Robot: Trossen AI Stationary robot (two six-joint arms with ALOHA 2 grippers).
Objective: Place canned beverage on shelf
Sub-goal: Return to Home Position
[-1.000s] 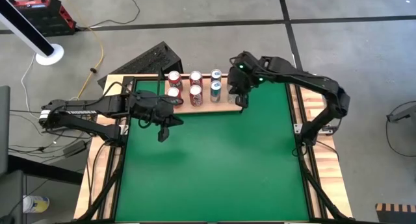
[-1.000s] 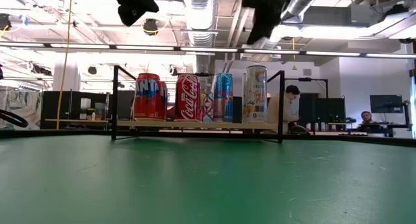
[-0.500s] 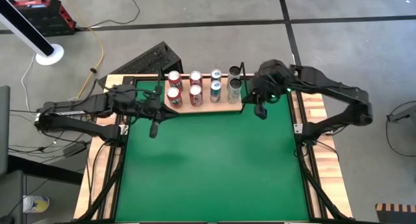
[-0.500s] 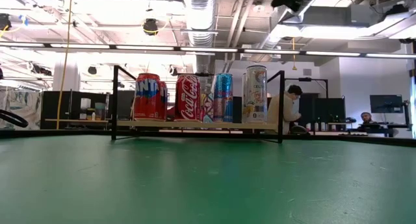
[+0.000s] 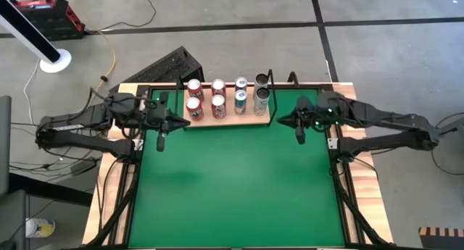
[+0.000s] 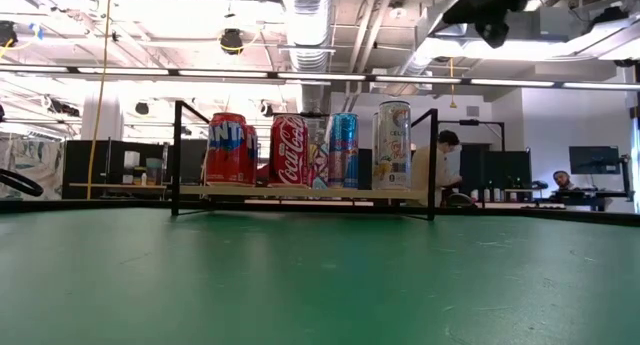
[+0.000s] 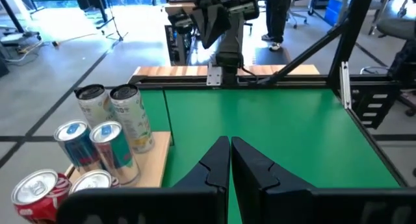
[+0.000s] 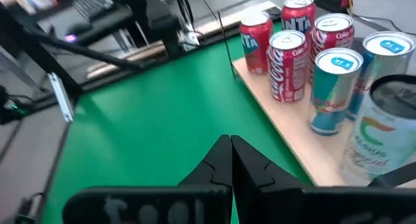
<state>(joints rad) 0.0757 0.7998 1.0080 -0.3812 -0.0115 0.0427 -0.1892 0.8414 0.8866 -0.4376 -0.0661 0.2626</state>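
Observation:
The shelf point(image 5: 250, 118), a light-wood board with a black rod frame, stands at the table's far edge. Several cans stand upright on it in two rows: red ones point(image 5: 193, 105) at its left, blue ones point(image 5: 241, 99) in the middle, pale ones point(image 5: 261, 101) at its right. In the low view the cans point(image 6: 289, 150) stand side by side on the board point(image 6: 300, 192). My left gripper point(image 5: 161, 141) point(image 7: 229, 143) hangs shut left of the shelf and holds nothing. My right gripper point(image 5: 300, 136) point(image 8: 229, 141) hangs shut right of the shelf, also with nothing in it.
The green table top point(image 5: 232, 185) lies bare in front of the shelf, between wooden side rails point(image 5: 351, 119). A dark slanted box point(image 5: 170, 65) sits on the floor beyond the far left corner. People point(image 6: 440, 170) are in the room behind the table.
My right gripper has drawn away from the shelf's right end toward the table's right edge and has rolled. The pale cans that its arm hid now show. My left gripper has pulled back toward the table's left edge and risen. The cans have stayed put.

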